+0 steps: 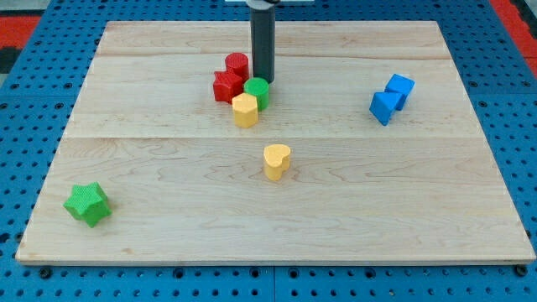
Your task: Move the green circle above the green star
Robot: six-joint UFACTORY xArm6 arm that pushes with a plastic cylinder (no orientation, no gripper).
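Near the board's top centre, my tip (263, 80) touches the green circle (258, 91) from above; round, it shows no long axis. Green star (87, 204) sits bottom-left.

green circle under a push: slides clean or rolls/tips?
Probably slides: the green circle stands on its flat end, short and squat, so tipping or rolling looks unlikely. It may veer or drag neighbours, since it sits against the yellow block and red blocks. My tip is at its upper edge.
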